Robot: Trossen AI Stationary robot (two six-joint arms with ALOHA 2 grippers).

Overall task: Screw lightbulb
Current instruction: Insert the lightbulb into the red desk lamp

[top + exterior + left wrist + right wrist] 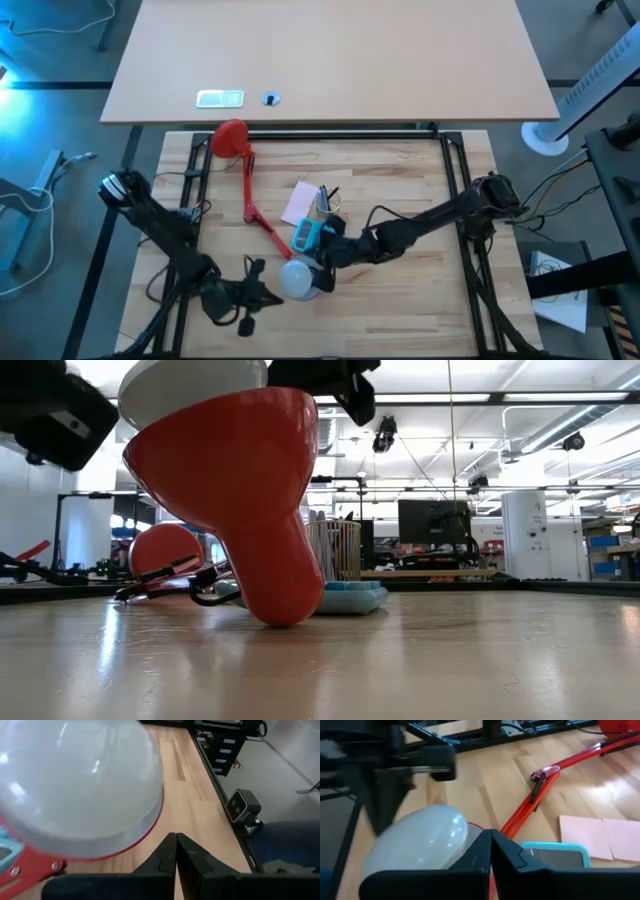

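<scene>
Both grippers sit pinched shut, empty: left gripper (262, 292) and right gripper (322, 268) flank the lightbulb (298, 278), already seated in the red shade (235, 480). Risk: you nudge the shade, lamp tips.

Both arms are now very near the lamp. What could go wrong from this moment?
1. The left tool and the right tool are both shut and grip nothing, so the lamp head is unsupported. It leans on its narrow end, and a push might tip it.
2. The tools flank the head closely and could collide.
3. The teal case lies right behind and might get shoved.
</scene>
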